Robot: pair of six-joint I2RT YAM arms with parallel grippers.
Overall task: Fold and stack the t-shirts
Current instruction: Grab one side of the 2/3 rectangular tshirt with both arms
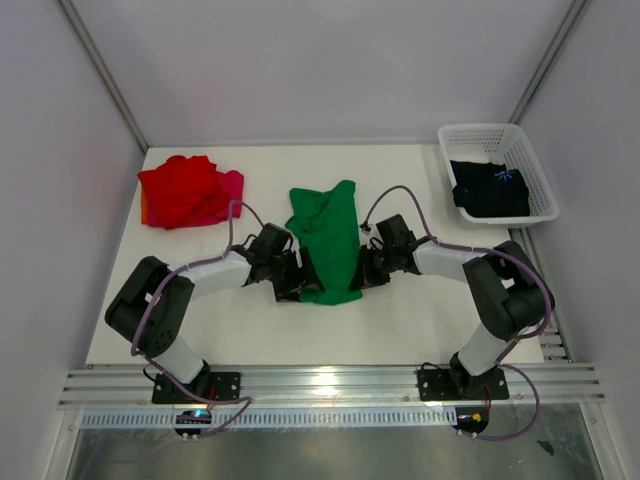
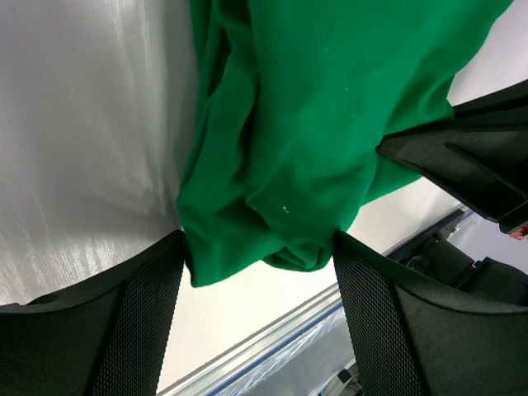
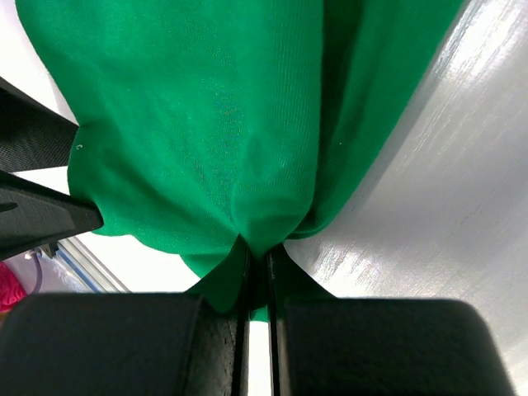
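Note:
A bright green t-shirt [image 1: 325, 238] lies rumpled in the middle of the table, between both grippers. My right gripper [image 1: 366, 268] [image 3: 257, 252] is shut on a pinched fold of the shirt's right near edge [image 3: 206, 124]. My left gripper [image 1: 294, 276] [image 2: 257, 247] stands open at the shirt's left near corner [image 2: 289, 124]. The bunched hem lies between its mesh pads [image 2: 140, 322] and touches both. A red t-shirt [image 1: 180, 188] rests folded on a magenta-pink one [image 1: 233, 184] at the back left. A black t-shirt [image 1: 490, 188] with a small blue print sits in the basket.
The white lattice basket [image 1: 535, 175] stands at the back right corner of the table. A metal rail [image 1: 330, 384] runs along the near edge by the arm bases. Grey walls close in the sides and back.

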